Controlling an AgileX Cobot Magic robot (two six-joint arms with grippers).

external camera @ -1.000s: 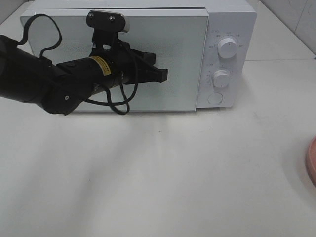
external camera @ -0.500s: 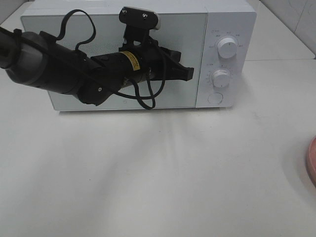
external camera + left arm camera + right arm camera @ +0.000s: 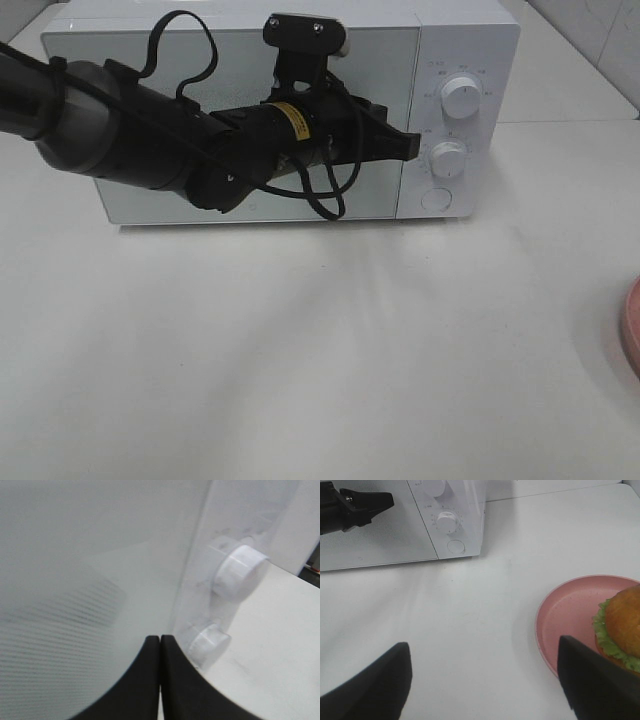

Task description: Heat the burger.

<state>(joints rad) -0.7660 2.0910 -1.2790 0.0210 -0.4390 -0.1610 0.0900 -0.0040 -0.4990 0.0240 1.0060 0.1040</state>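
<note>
So my left gripper (image 3: 408, 146) is pinched shut and empty at the microwave's (image 3: 470, 40) shut door, right gripper (image 3: 485, 680) gaping over the table, but the burger (image 3: 622, 625) sits on its plate (image 3: 565, 620), so starting now heats nothing.

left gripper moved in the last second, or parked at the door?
Yes. In the high view the shut left gripper has slid right across the microwave door, from about mid-door to the door's right edge, just short of the lower knob.

White microwave (image 3: 300, 40); pink plate (image 3: 565, 615).
</note>
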